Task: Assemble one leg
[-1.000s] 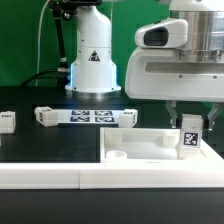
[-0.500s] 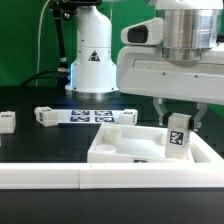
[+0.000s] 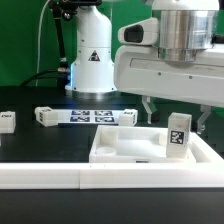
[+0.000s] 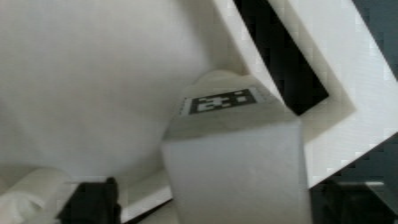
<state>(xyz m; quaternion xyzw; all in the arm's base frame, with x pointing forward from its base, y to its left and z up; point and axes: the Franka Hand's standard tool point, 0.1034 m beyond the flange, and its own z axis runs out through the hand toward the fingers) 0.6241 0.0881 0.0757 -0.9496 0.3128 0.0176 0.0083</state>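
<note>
- The leg stands upright on the large flat white piece on the bench, at the exterior view's right; it looks light, stiff and smooth-sided, so its flat opposite faces are best for grasping.
- The fingers hang spread to either side, apparently touching nothing.
- Both views show the tag on the leg's side, near its top end.

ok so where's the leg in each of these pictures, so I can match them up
Exterior view: the leg stands upright on the big white piece, toward that view's right, under the gripper.
Wrist view: the leg fills the middle, seen end on.
Shared landmark: the black-and-white tag on the leg.
</note>
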